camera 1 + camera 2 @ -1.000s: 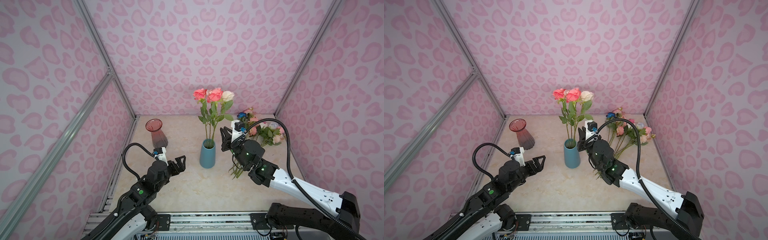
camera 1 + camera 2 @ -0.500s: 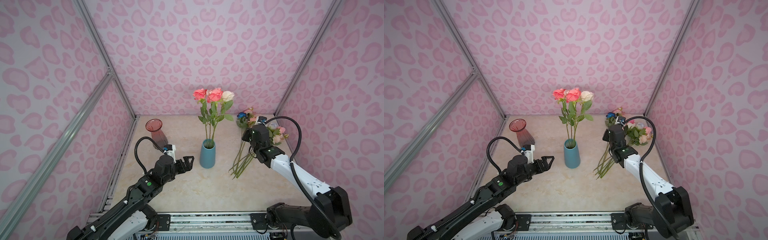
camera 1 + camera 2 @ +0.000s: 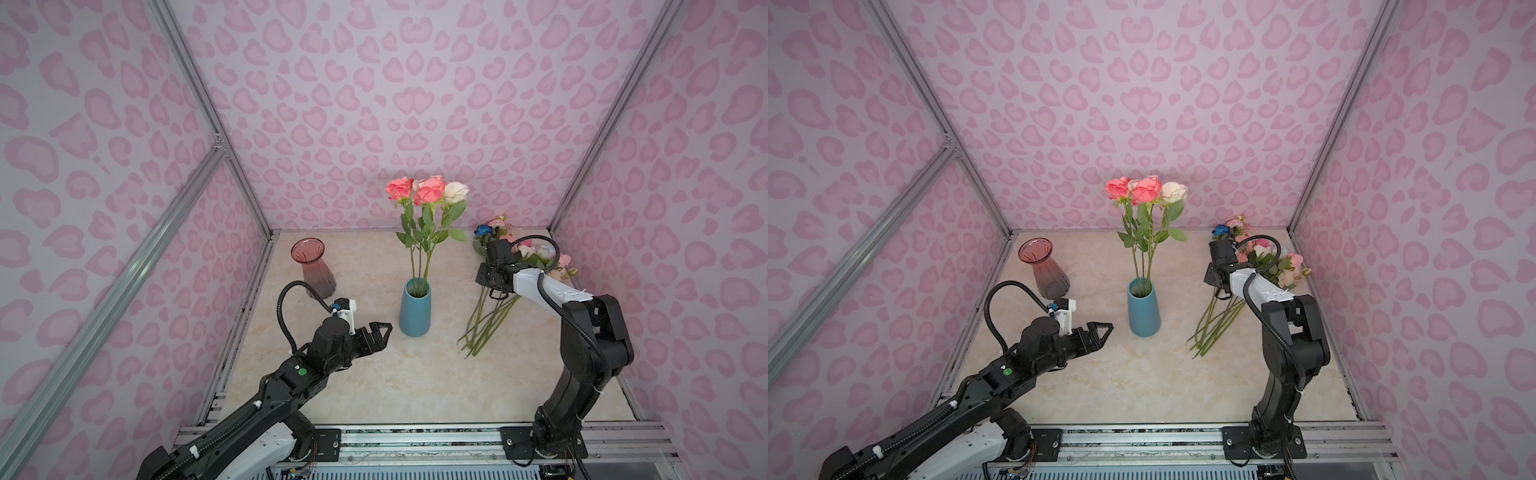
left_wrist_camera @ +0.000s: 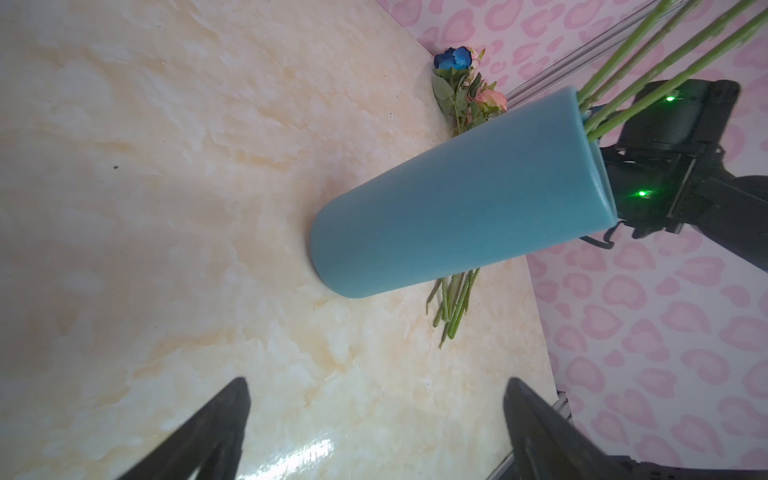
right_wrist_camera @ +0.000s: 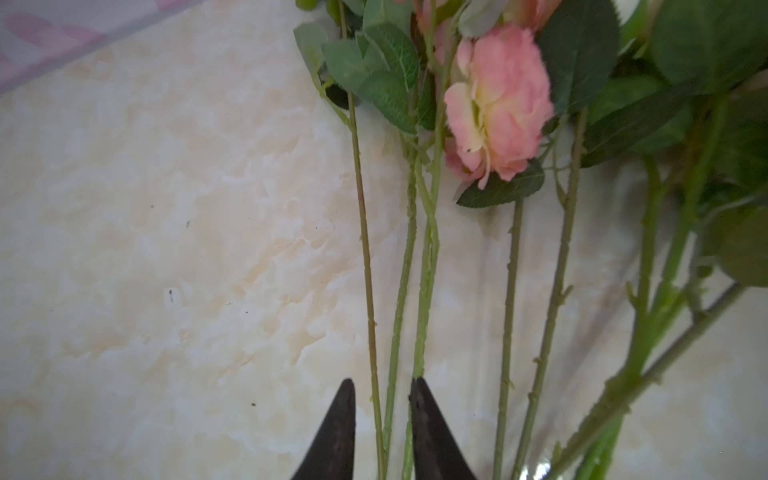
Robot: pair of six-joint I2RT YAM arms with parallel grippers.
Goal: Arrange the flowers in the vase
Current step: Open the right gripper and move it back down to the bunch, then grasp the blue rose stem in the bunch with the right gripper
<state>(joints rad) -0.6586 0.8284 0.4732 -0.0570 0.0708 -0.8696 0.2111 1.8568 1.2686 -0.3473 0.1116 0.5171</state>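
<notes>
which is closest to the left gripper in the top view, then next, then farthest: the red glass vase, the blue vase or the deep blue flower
From the left gripper, in a top view:
1. blue vase, just ahead of the jaws, in the centre.
2. red glass vase, back left.
3. deep blue flower, far back right.

The central vase [image 3: 414, 309] on the table [image 3: 374, 386] holds four flowers [image 3: 424, 216]. A second vase [image 3: 313, 270] stands behind-left; loose flowers [image 3: 488, 320] lie right.
</notes>
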